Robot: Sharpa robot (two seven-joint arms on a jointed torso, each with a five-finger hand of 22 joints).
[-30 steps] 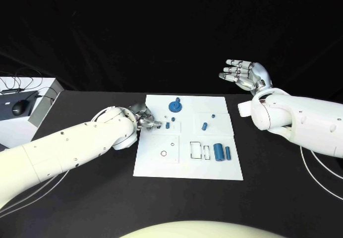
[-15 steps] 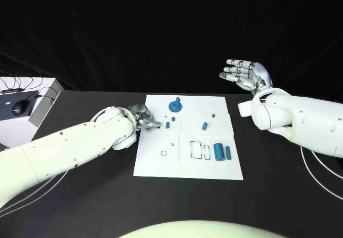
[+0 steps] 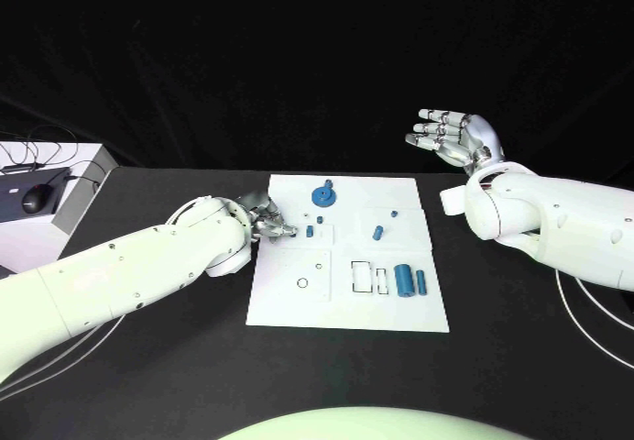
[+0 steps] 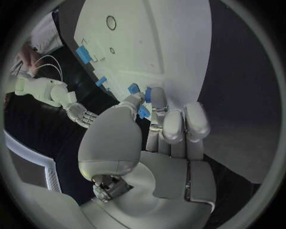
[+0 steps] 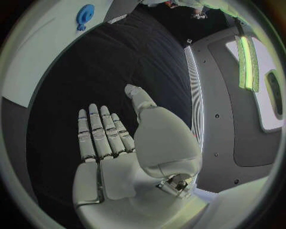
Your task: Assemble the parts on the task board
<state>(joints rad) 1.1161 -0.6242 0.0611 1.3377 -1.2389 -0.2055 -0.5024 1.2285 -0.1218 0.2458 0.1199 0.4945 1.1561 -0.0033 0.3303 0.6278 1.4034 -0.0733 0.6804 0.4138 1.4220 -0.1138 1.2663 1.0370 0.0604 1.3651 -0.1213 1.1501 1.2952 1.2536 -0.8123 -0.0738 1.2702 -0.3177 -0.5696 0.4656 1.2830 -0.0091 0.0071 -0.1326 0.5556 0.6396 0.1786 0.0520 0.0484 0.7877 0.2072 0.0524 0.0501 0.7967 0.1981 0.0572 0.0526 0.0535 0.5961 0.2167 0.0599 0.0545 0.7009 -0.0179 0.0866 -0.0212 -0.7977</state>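
Observation:
The white task board [image 3: 284,307] lies mid-table. On it are a blue gear [image 3: 323,194], small blue pegs [image 3: 310,231] [image 3: 378,232] and two blue cylinders [image 3: 404,280] beside rectangular slots. My left hand [image 3: 268,223] rests at the board's left edge with its fingers curled. In the left wrist view, the left hand [image 4: 161,129] has its thumb and fingers close to a small blue peg on the board [image 4: 178,43]. My right hand [image 3: 452,137] is raised beyond the board's far right corner, fingers spread and holding nothing. In the right wrist view, the right hand [image 5: 113,143] shows the same spread fingers, and the gear [image 5: 85,11] is also in sight.
A white box [image 3: 39,206] with a mouse and cables stands at the table's left edge. Black tabletop [image 3: 158,367] surrounds the board. A round hole outline [image 3: 302,283] marks the board's near left part.

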